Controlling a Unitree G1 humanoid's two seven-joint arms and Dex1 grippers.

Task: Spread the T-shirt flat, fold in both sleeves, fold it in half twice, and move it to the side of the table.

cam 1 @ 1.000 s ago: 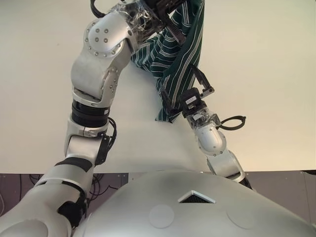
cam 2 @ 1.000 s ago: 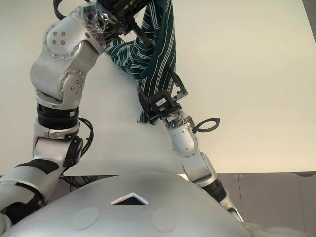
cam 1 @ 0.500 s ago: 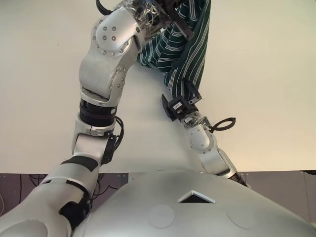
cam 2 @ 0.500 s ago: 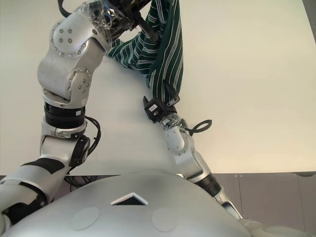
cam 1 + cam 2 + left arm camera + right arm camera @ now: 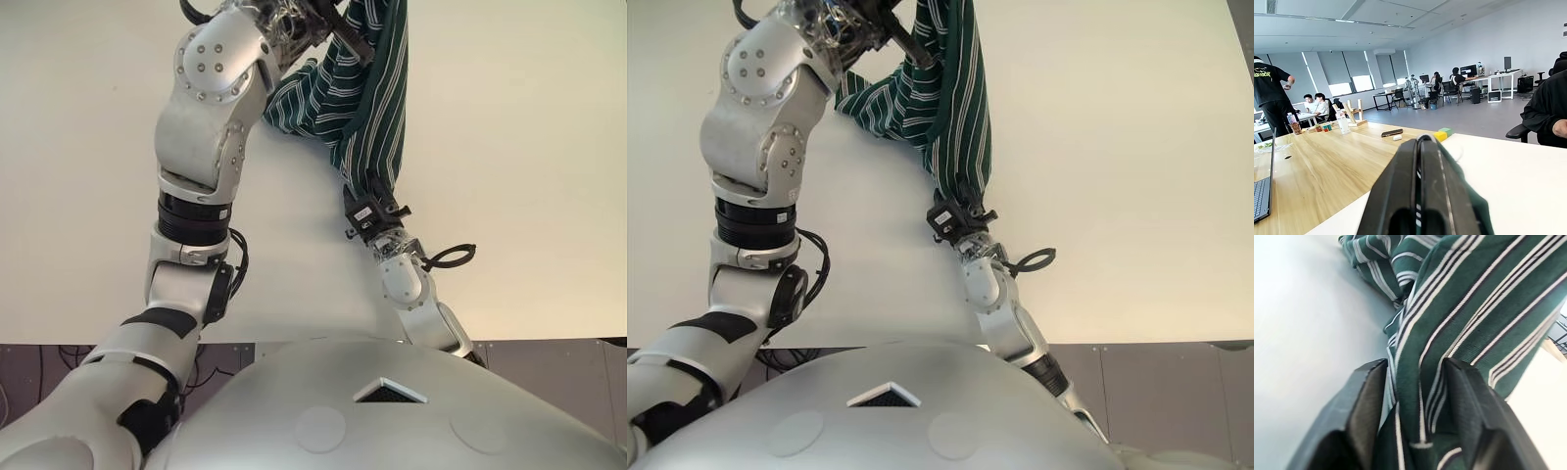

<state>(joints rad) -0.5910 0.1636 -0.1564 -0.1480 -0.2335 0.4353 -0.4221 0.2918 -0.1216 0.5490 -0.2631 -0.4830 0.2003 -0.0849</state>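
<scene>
Shifted right pincer (image 5: 375,196) in and clamped it onto lower end of T-shirt (image 5: 367,98), hanging above from left pincer (image 5: 348,37), also gripping cloth. Looks ready for pulling apart and spreading flat on counter (image 5: 529,147).

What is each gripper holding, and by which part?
The striped T-shirt: left gripper pinches its raised upper end, right gripper its lower hanging end.

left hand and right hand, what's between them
The striped T-shirt runs from the left hand down to the right hand; both eye views show it.
</scene>
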